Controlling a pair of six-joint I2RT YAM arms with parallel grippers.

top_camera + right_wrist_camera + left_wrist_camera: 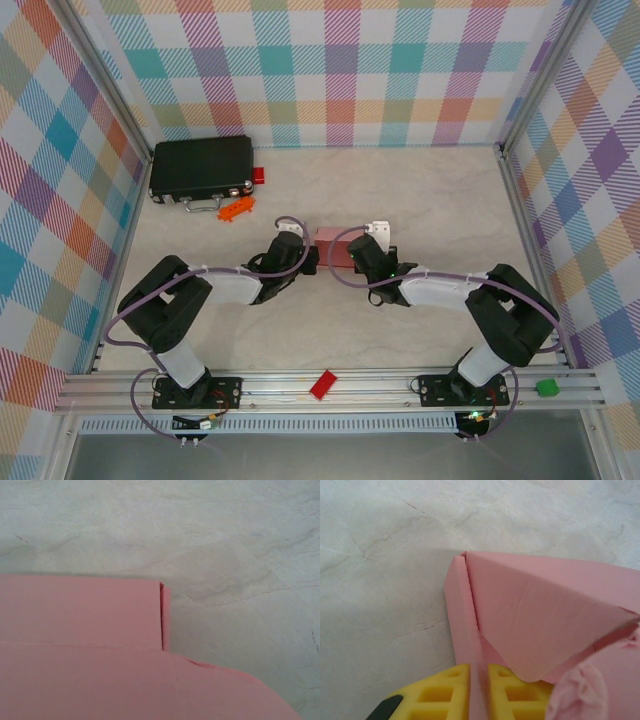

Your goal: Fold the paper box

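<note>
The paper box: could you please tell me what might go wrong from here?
The left fingers pinch only a thin wall of the paper box; a pull could crease or tear it. The rounded flap looks untucked and might spring open.

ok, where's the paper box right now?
Top view: the paper box is at the middle of the table, right of the black case and closer to the near edge. Left wrist view: the left gripper pinches one panel.
</note>
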